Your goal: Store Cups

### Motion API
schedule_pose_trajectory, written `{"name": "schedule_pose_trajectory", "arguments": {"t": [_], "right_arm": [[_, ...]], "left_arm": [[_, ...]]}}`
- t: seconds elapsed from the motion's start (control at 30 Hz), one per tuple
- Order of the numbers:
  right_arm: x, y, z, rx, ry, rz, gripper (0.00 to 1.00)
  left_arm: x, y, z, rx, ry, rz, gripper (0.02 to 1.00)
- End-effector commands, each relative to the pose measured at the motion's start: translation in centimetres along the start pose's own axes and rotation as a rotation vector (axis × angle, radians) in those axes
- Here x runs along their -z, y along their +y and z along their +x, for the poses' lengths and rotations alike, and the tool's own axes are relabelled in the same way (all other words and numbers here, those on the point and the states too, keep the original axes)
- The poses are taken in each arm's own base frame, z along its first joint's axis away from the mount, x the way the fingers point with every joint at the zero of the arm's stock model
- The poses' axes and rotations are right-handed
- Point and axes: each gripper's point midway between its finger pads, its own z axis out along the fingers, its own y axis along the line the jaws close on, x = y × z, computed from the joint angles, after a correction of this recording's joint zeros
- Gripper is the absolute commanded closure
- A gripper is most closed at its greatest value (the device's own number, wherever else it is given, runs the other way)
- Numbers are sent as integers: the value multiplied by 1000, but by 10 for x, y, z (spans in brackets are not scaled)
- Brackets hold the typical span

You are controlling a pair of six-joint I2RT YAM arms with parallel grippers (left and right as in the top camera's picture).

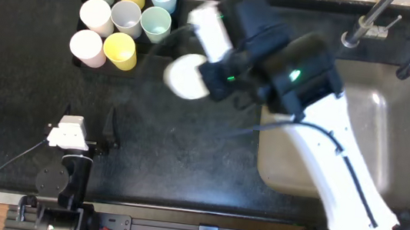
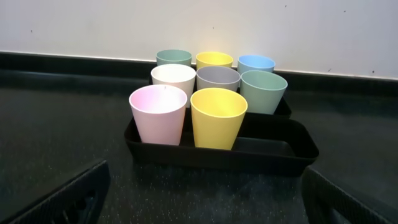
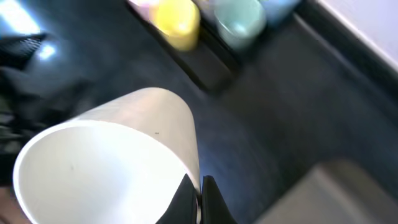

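From above, your right gripper (image 1: 208, 75) reaches across from the sink (image 1: 372, 142) side and holds a white cup (image 1: 184, 76) between the sink and the black tray (image 1: 151, 53). The tray sits at the far left of the dark worktop (image 1: 184, 159) and carries eight cups (image 1: 126, 17). They stand three in the back row, three in the middle and two in front, so the front corner nearest the held cup is bare. Your left gripper (image 1: 88, 121) sits low on the left, well short of the tray.

In the left wrist view, your left fingers (image 2: 68, 199) are spread wide at either side, with nothing between them. The tray stands straight ahead, all its cups upright and mouths up.

In the right wrist view, your right fingers (image 3: 186, 199) are pressed together on the white cup's rim, pinching its wall. The cup hangs over the worktop with its mouth turned toward the camera, and the tray's open corner lies beyond it, apart from it.
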Motion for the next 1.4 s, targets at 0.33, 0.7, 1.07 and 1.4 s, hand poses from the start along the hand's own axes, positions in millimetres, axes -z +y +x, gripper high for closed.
{"name": "schedule_pose_trajectory", "arguments": {"t": [0.33, 0.7, 1.07, 1.4], "right_arm": [[-134, -32, -19, -53, 172, 158, 956], [-155, -26, -36, -97, 107, 10, 956], [-185, -46, -26, -130, 145, 26, 958], [-205, -50, -21, -133, 165, 25, 956]], "left_arm": [[1, 0, -1, -18, -6, 2, 18], [1, 0, -1, -19, -6, 2, 18], [1, 0, -1, -18, -6, 2, 18], [1, 0, -1, -18, -6, 2, 20]]}}
